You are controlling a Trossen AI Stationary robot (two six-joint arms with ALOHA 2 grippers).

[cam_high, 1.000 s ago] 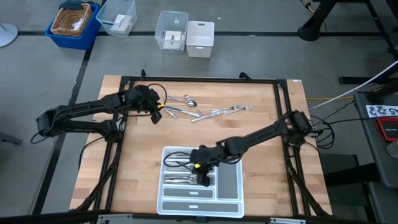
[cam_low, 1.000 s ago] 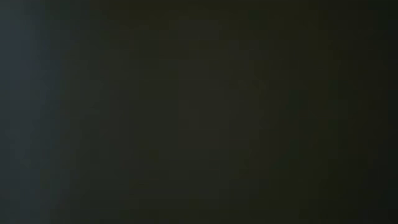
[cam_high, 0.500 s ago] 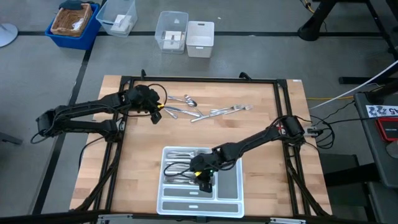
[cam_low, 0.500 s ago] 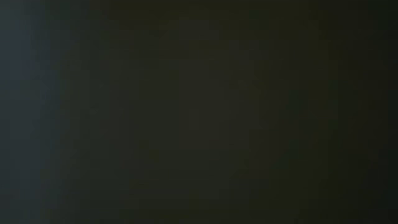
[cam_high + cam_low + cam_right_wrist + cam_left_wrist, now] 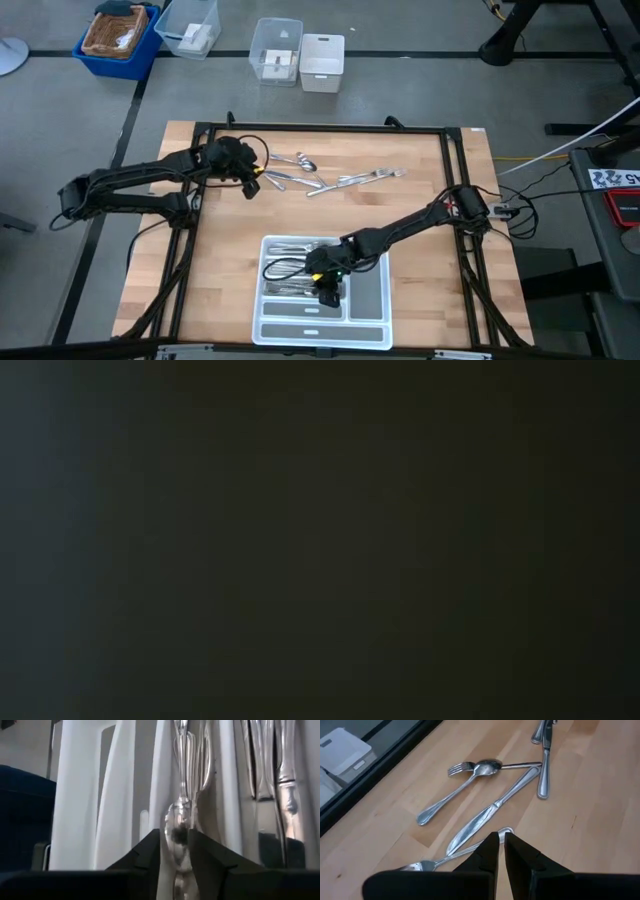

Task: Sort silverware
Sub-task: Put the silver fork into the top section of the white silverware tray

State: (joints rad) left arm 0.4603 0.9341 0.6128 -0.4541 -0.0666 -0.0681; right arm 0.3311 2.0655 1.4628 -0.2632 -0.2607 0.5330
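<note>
- High view: right gripper (image 5: 327, 291) hung low over the white tray (image 5: 372, 330), in its left-hand compartments. Step in hand, as judged: dropping a piece into the tray.
- Tray showed four long slots across, a tall slot at right that looked bare, and a slot along the near edge. The upper slots held silverware; the pieces overlapped too much to count.
- Left gripper (image 5: 250, 184) rested at the left end of the loose silverware (image 5: 330, 181) on the table (image 5: 420, 220), far side. About six or seven loose pieces, some crossed, so the count was uncertain.
- Bins sat on the floor beyond the table.
- Low view: dark, nothing readable.
- Left wrist view: left gripper (image 5: 501, 851) pressed nearly together, nothing seen between the fingers. A fork (image 5: 451, 786), a knife (image 5: 490, 812) and a second knife (image 5: 544, 767) lay ahead; a spoon bowl (image 5: 488, 767) touched the fork's head; another fork (image 5: 427, 865) lay just beside the fingers.
- Right wrist view: right gripper (image 5: 174, 851) stood narrowly spread around a spoon (image 5: 176, 827) lying in a slot; whether it touched the spoon could not be told. Knives (image 5: 272, 765) filled the neighbouring slot.
- Next move, as judged: lift the right gripper straight clear of the divider walls, then go back for a loose piece.
</note>
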